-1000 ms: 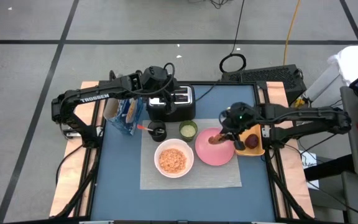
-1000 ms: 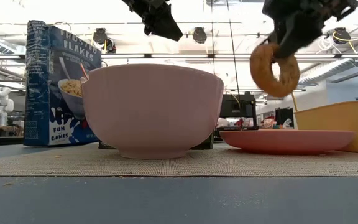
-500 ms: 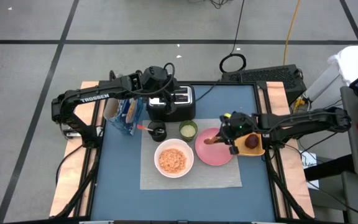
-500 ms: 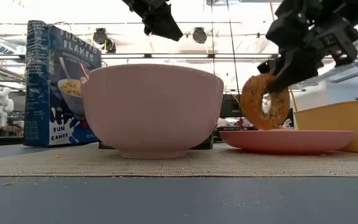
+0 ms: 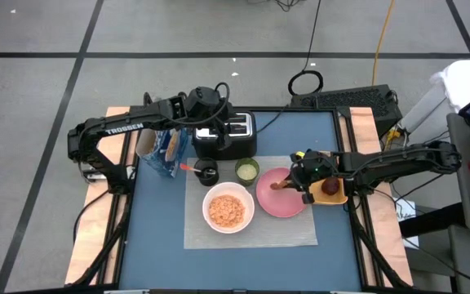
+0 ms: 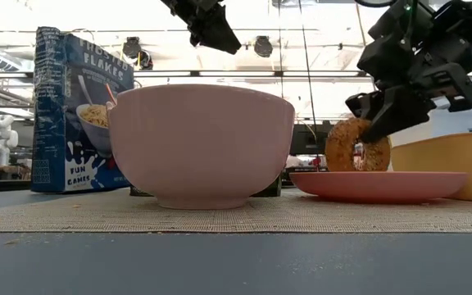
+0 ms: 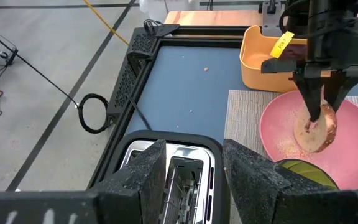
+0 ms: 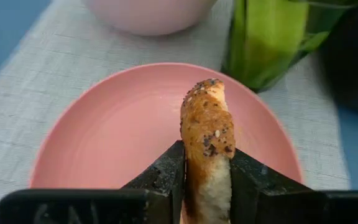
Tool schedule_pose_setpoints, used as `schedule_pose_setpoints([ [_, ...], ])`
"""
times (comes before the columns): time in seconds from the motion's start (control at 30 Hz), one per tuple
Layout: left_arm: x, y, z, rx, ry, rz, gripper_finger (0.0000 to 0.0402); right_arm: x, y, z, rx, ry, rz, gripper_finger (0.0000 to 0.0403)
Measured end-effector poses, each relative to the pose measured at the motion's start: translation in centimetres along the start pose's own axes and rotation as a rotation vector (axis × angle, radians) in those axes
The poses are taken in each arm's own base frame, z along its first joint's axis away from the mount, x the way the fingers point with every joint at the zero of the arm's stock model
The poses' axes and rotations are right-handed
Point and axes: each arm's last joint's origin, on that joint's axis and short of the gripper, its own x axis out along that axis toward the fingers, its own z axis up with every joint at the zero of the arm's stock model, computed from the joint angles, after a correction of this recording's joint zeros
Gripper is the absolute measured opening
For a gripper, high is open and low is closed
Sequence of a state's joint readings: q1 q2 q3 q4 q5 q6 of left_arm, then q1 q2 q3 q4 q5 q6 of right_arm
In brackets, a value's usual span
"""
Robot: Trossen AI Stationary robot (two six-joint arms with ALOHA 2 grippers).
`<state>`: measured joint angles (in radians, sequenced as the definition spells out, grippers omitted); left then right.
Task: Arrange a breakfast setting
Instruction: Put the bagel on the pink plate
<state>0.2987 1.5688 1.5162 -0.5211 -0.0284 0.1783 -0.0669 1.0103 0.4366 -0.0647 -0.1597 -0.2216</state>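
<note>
On the grey mat [image 5: 251, 233] stand the white bowl [image 5: 228, 209] of cereal, the pink plate [image 5: 280, 202] and the green cup [image 5: 246, 170]. The black cup [image 5: 208, 173] with the red-handled spoon [image 5: 188, 168] and the blue cereal box [image 5: 170, 151] are at the mat's far left. A seeded bagel half [image 6: 357, 146] stands on edge on the plate, with my right gripper [image 8: 207, 168] shut on it. My left gripper [image 7: 193, 162] hangs open above the toaster [image 5: 223, 135]. My right gripper pinches the bagel half between its two fingers [image 8: 166, 171], one on each flat face, at the rim's upper part [image 6: 375, 131]. The fingers slant down from the table's right side. The bagel stands upright, its lower rim [image 6: 352, 168] on the pink plate.
The orange tray [image 5: 335, 189] sits right of the plate, at the mat's far right corner, with a dark round item in it. The toaster stands at the far side behind the cups. Bare blue table lies near the front edge.
My right gripper has come down with the bagel half and tipped a little. The bagel hung clear above the pink plate a second ago and now stands with its lower rim on the plate.
</note>
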Motion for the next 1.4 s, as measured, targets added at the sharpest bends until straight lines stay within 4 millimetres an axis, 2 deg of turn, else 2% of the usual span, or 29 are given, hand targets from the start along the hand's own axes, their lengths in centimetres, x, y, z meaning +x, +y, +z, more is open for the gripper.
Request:
schedule_pose_setpoints([
  [0.17, 0.00, 0.00, 0.00, 0.000, 0.000, 0.000, 0.0166, -0.01, -0.20, 0.06, -0.002, 0.003, -0.062, 0.0103],
  [0.67, 0.00, -0.01, 0.00, 0.000, 0.000, 0.000, 0.0166, -0.01, -0.18, 0.05, 0.002, 0.003, -0.056, 0.0179],
  [0.87, 0.00, -0.01, 0.00, 0.000, 0.000, 0.000, 0.0166, 0.00, -0.16, 0.05, 0.075, 0.000, -0.048, 0.0207],
  [1.1, 0.01, -0.01, -0.01, 0.000, 0.000, 0.000, 0.0166, -0.01, 0.23, 0.13, 0.077, -0.022, 0.077, 0.0212],
  [1.4, 0.01, 0.00, -0.01, 0.000, 0.000, 0.000, 0.0166, -0.28, 0.26, 0.27, 0.073, -0.038, 0.074, 0.0211],
])
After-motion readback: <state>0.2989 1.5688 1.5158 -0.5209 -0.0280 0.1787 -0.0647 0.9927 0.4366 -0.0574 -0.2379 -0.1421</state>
